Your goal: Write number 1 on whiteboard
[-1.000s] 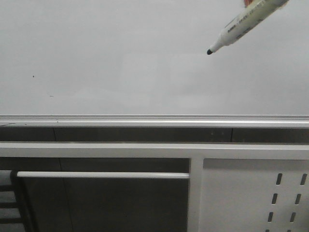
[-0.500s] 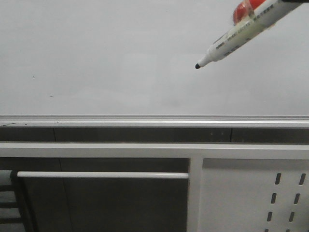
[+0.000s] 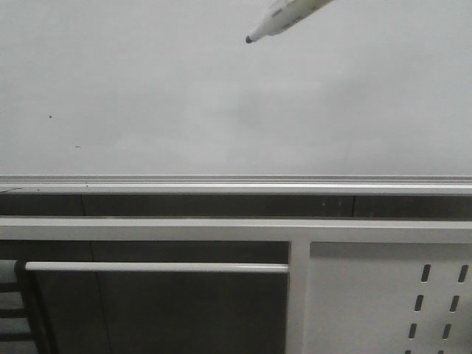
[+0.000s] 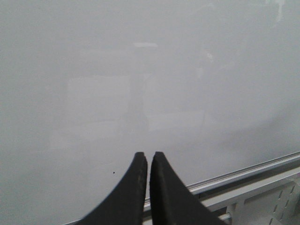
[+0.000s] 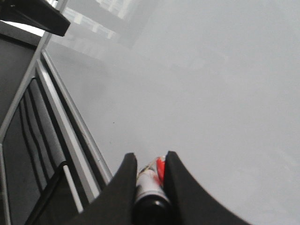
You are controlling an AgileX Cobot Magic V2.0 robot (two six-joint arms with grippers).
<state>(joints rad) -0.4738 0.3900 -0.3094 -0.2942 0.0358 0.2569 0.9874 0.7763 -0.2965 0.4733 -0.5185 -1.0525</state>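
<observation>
whiteboard [image 3: 147, 88] seemingly unmarked; marker [image 3: 284, 16] now higher, further left.

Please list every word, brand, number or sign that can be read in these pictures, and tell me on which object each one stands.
No text can be read.
Marker pen: in the front view its printing is too small and blurred to read; in the right wrist view the label between the right claw fingers is blurred too.
Whiteboard: no number written, only two tiny dark specks.
Perforated panel: plain slots, no lettering.
</observation>
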